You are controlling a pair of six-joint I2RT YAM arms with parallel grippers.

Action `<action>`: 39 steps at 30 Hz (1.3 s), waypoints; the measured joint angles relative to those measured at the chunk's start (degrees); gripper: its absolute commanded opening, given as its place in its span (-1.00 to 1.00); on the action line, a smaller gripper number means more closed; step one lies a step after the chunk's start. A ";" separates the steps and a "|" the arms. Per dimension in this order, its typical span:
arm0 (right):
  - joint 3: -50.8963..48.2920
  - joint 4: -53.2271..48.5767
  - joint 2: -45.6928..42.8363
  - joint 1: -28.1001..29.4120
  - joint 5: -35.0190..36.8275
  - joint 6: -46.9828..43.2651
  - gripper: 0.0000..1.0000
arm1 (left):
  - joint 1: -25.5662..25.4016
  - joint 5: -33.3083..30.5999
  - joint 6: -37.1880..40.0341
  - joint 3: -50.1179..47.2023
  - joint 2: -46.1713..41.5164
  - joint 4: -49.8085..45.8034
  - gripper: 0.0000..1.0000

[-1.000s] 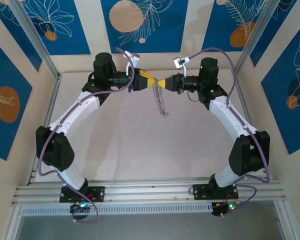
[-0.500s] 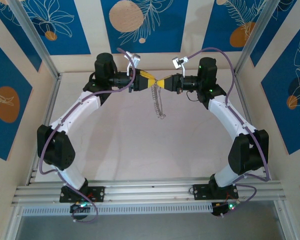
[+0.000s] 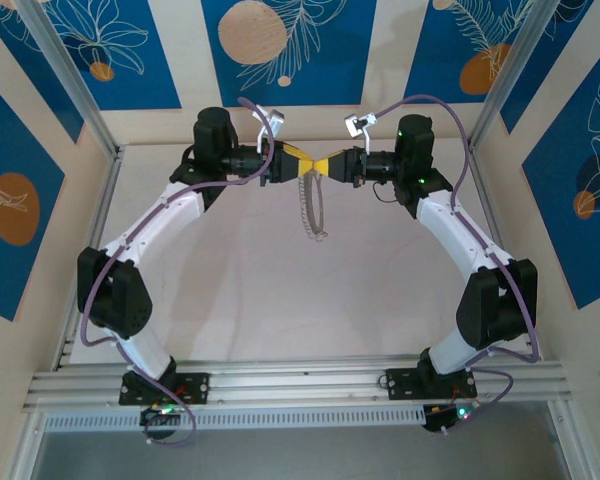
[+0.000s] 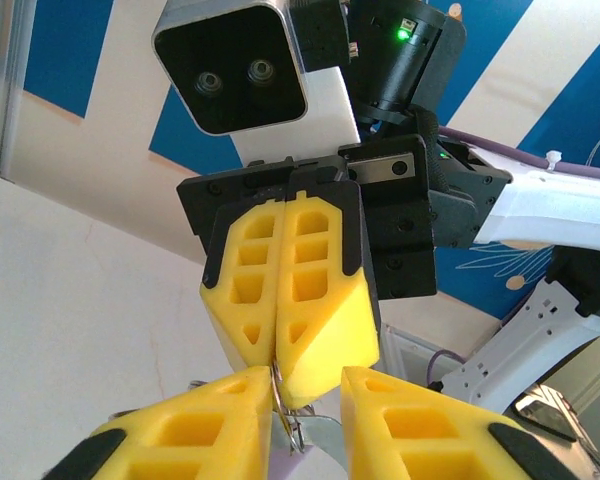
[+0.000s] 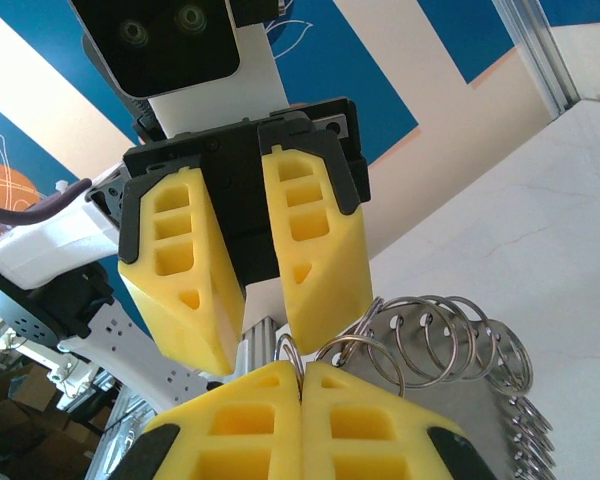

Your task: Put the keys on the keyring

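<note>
Blue wall panels (image 3: 310,50) printed with white leaves and orange discs stand around a pale table (image 3: 240,290), and an aluminium rail (image 3: 300,382) along its near edge carries the bases of 2 arms. Both arms reach to the far middle of the table and meet there, raised above it, tip to tip.

The right gripper (image 3: 328,165) has its 2 yellow fingers pressed flat together. They pinch 1 small silver loop of the keyring (image 3: 311,205), and the loop pokes out of the seam between the fingers in the right wrist view. The rest of the keyring hangs from that pinch as a thin strand fringed with tiny loops. From above it trails toward the near side, between the 2 forearms. Just beside the right gripper's tips, a cluster of those loops bunches up like a coil (image 5: 435,335).

The left gripper (image 3: 308,162) faces the right one head on. Its 2 fingers stand apart with a clear gap, and the closed tips of the right gripper sit at the mouth of that gap. Inside the gap lies a small silver and pale lilac piece that looks like the key (image 4: 317,440), touching the pinched loop or just beside it. I cannot tell whether the left fingers actually clamp it.
</note>
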 measured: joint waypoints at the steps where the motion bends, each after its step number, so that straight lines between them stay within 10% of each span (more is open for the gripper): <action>1: 0.00 0.00 0.00 0.00 0.00 0.00 -1.00 | -0.11 -0.02 0.00 0.00 0.00 0.02 -0.59; 19: 0.04 -0.04 0.04 0.00 0.00 0.00 -1.00 | -0.52 -0.11 0.09 0.00 0.98 -0.33 -1.00; 24: -0.09 -0.37 0.04 -0.20 1.14 0.09 -0.26 | -0.76 -0.92 -0.15 -0.26 0.90 0.87 -1.00; 39: -15.50 8.61 -12.07 -3.45 6.32 5.20 -0.23 | -1.84 -4.74 -7.10 -7.48 -1.25 11.37 -1.00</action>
